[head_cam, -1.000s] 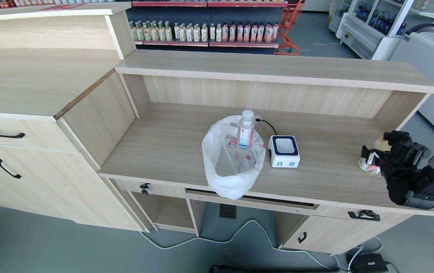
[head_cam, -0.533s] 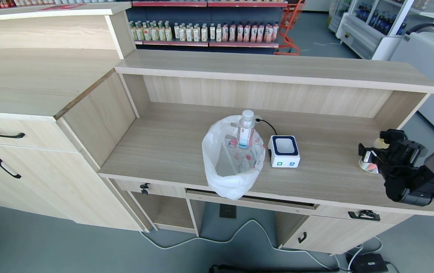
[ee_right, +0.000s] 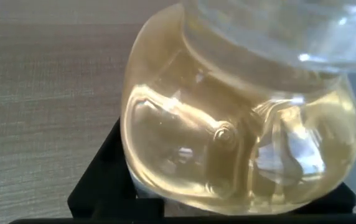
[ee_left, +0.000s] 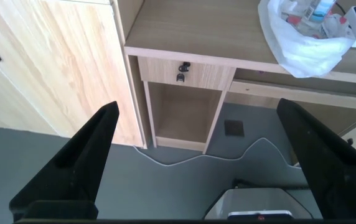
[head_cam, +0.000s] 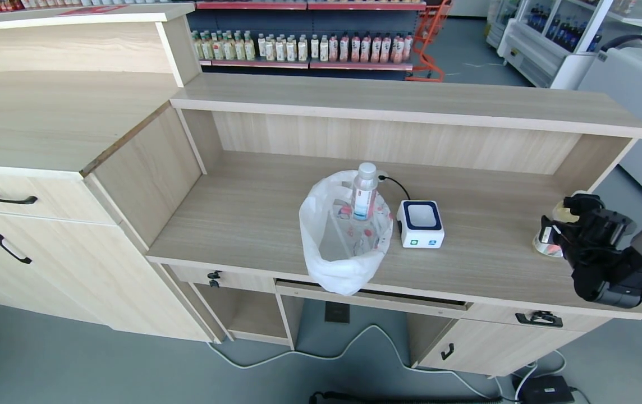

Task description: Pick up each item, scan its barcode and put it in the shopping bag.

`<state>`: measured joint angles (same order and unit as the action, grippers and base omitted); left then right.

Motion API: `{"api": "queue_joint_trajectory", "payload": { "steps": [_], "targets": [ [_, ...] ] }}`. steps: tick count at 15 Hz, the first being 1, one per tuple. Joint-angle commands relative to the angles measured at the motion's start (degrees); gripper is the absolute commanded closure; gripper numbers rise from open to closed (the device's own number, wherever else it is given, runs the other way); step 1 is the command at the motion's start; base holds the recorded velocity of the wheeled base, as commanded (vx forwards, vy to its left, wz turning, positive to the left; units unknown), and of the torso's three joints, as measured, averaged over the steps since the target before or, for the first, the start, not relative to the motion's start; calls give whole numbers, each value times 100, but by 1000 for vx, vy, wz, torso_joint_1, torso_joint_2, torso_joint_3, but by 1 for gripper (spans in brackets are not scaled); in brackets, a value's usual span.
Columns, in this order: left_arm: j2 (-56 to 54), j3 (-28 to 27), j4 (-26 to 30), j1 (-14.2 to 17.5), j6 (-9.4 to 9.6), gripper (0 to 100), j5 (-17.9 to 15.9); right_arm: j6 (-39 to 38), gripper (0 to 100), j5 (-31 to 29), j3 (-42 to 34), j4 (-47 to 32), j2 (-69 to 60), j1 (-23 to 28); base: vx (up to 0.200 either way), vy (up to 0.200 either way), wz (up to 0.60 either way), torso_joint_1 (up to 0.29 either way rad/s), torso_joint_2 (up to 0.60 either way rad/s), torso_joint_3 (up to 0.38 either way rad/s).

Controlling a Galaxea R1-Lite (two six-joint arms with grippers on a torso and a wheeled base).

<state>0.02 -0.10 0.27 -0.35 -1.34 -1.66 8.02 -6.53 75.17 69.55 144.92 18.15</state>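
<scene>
Gripping clear plastic bottle of yellowish liquid (head_cam: 546,247) at right end of light wooden counter (head_cam: 484,264): right gripper (head_cam: 558,223), fingers pressed on its sides. Left gripper (ee_left: 198,106) spread wide, holding nothing. White plastic shopping bag (head_cam: 326,269) mid-counter, white square scanner (head_cam: 420,223) just beside.

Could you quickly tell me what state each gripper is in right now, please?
Left gripper: open, holding nothing.
Right gripper: closed on a bottle of yellow liquid.
</scene>
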Motion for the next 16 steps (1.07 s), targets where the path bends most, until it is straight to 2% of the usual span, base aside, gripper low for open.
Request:
{"api": "queue_joint_trajectory", "payload": {
  "steps": [1, 4, 5, 6, 7, 8, 11, 12, 13, 14, 16],
  "targets": [
    [-2, 1, 0, 0, -7, 0, -1, 24, 100, -6, -108, 59, -25, 66, 0, 0, 0, 0, 0, 0],
    [-2, 1, 0, 0, -7, 0, -1, -20, 100, 170, -582, 59, -544, 110, 0, 0, 0, 0, 0, 0],
    [-2, 1, 0, 0, -7, 0, -1, -108, 100, 706, -995, -161, -1159, 127, 0, 0, 0, 0, 0, 0],
    [-2, 1, 0, 0, -7, 0, -1, -257, 100, 1330, -1496, -741, -2012, 136, 0, 0, 0, 0, 0, 0],
    [-2, 1, 0, 0, -7, 0, -1, -336, 100, 1576, -1716, -1057, -2495, 136, 0, 0, 0, 0, 0, 0],
    [-2, 1, 0, 0, -7, 0, -1, -767, 100, 2262, -2103, -2042, -3752, 118, 0, 0, 0, 0, 0, 0],
    [-2, 1, 0, 0, 2, 0, -1, -2050, 100, 4986, -2006, -4573, -6274, -216, 0, 0, 0, 0, 0, 0],
    [-2, 1, 0, 0, -7, 0, -1, -2454, 100, 5821, -2041, -4775, -6767, -418, 0, 0, 0, 0, 0, 0],
    [-2, 1, 0, 0, -7, 0, -1, -2929, 100, 6270, -2155, -4766, -7127, -593, 0, 0, 0, 0, 0, 0],
    [-2, 1, 0, 0, -7, 0, -1, -3298, 100, 6551, -2226, -4766, -7399, -892, 0, 0, 0, 0, 0, 0],
    [-2, 1, 0, 0, 2, 0, -1, -3623, 100, 6648, -2278, -4775, -7637, -1578, 0, 0, 0, 0, 0, 0]
  ]
}}
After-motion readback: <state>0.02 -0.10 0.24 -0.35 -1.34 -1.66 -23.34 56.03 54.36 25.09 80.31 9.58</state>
